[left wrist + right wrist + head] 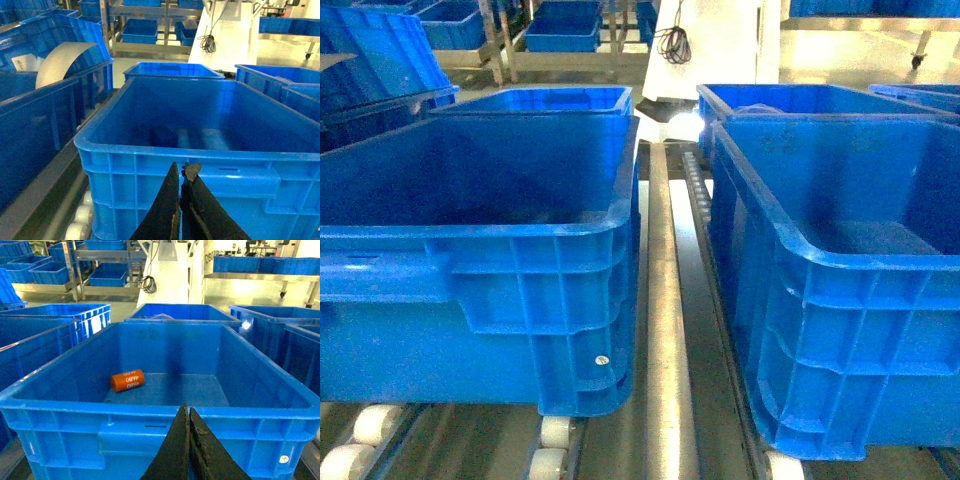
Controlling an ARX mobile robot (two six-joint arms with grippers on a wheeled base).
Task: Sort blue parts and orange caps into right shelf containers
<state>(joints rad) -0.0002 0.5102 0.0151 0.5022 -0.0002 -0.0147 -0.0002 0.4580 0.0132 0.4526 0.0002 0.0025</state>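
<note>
black fingertips of my right gripper [188,412] sit pinched together, holding nothing, just before the near rim of a bright-blue ribbed crate [60,390]. on its floor lies one orange cap [127,380] — a short cylinder on its side with white digits. my left gripper [182,172] is likewise closed and empty, before another crate [125,150].

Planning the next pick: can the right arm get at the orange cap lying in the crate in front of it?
Probably yes. The orange cap lies alone on the floor of the open crate, with nothing over it. The right end effector sits outside the near rim, shut, so it must lift over, open, and descend.
</note>
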